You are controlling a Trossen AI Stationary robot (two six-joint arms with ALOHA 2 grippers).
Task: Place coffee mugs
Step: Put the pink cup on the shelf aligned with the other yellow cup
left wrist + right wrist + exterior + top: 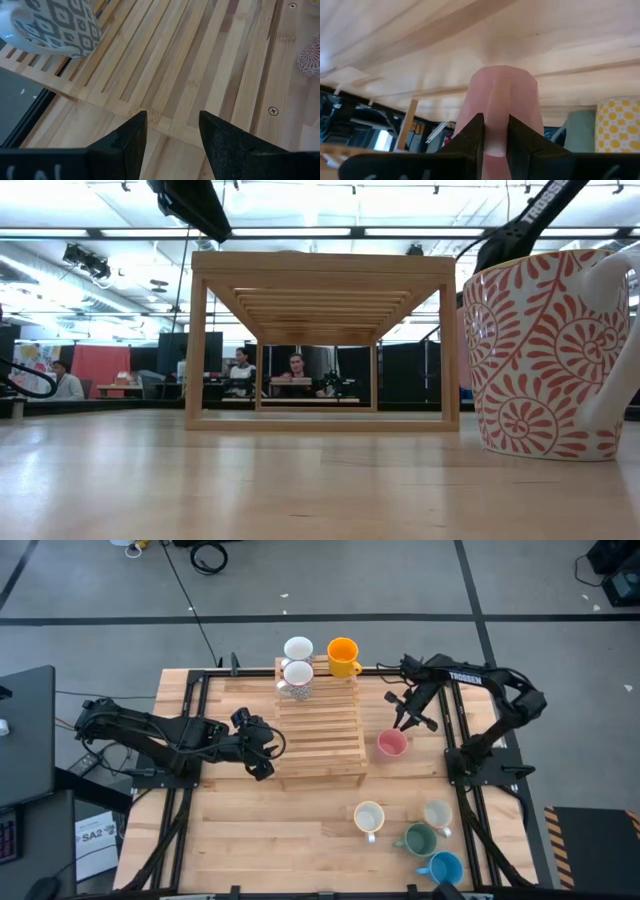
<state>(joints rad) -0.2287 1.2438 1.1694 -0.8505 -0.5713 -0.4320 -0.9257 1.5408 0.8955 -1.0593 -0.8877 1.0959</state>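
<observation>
Low view: red-and-white fern-patterned mug (545, 360) cut off at the frame's right edge, handle only partly seen; both arms reduced to dark fragments along the top edge. Figures in the room beyond, framed through the rack, too small to detail.

Right wrist view: right pincer (494, 132) pinching the pink mug (502, 100) by its handle, dark fingers close together; mug's lower part hidden behind them. Yellow-patterned mug (619, 125) cut off at right edge.

Left wrist view: left pincer (172, 132) spread, nothing between the fingers, over the slatted wooden rack (200, 60). Grey diamond-patterned mug (57, 25) cropped at upper left.

High view: pink mug (391, 744) right of centre on the pale wood-plank counter (250, 830), just beside the rack (320, 725), right pincer (405, 720) over its rim. Left pincer (262, 750) at rack's left edge. White mug (298, 648), patterned mug (297, 675) and glossy orange mug (343, 656) at upper centre, on rack's far end. Cream mug (368, 817), white mug (437, 814), dark green mug (419, 839) and blue mug (444, 868) clustered lower right.
</observation>
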